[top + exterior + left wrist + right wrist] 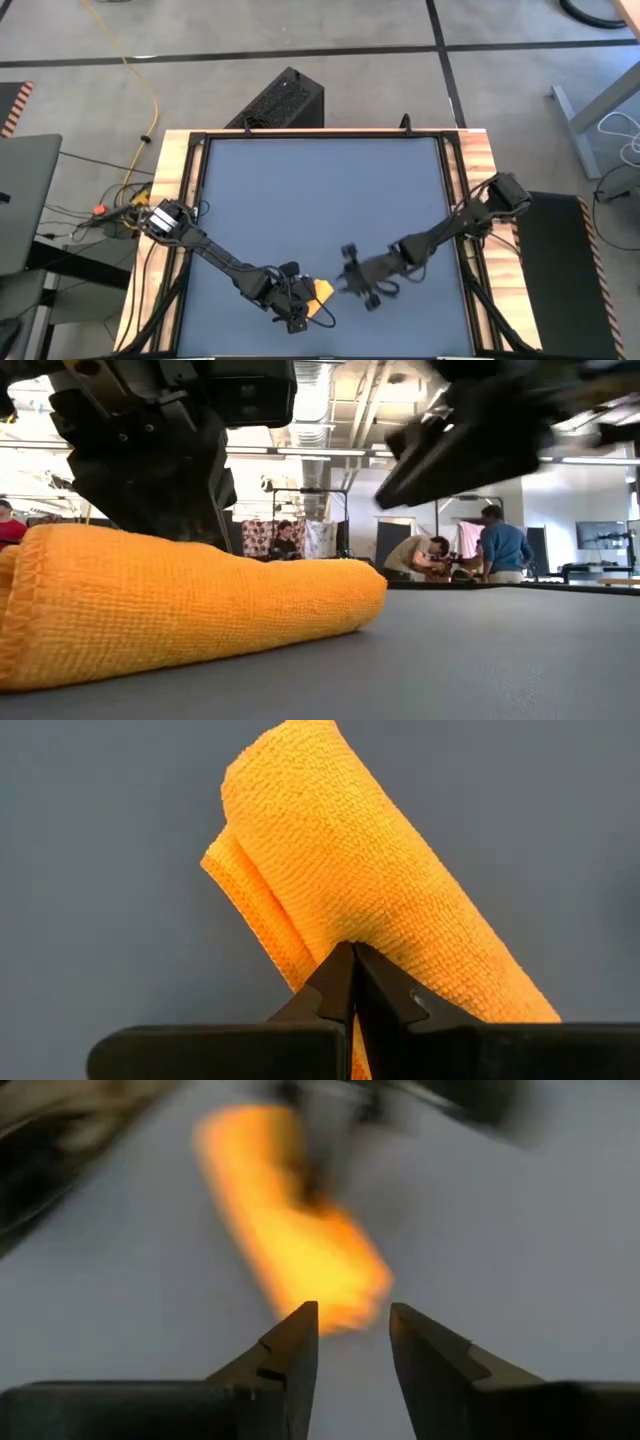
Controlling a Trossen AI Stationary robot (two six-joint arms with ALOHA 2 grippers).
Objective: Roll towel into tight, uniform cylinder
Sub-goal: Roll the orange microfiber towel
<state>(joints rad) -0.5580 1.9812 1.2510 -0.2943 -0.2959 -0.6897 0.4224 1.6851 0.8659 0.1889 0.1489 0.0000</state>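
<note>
The towel (320, 291) lies rolled at the near edge of the table (320, 190), a stubby yellow cylinder on the grey mat, and the left gripper (297, 312) sits right on top of it, fingertips pressed together with their tips touching the cloth. From the left wrist view the two dark fingers (335, 985) meet in a closed point resting on the roll's flank; whether any fabric is actually caught between them can't be made out. That closed stance looks like a pin, a way to keep the roll from springing loose, which is a sensible guess given how soft the cloth is. Look at the far end of the towel (300, 850) (a hemmed flap edge shows along the side there), so the wrap is not perfectly snug at that end. In the low view the towel (190, 605) reads as a fairly even tube, fatter at the stitched end near the camera. The right gripper (362, 283) hangs just beside the roll's other end, not touching it, fingers spread, and its own camera looks past those open fingers (290, 1350) straight down the length of the towel (290, 1230). Placed like that, it seems lined up to come in and tidy or press that end. The rolling itself looks largely done; tightness and evenness are what remain in question.
</note>
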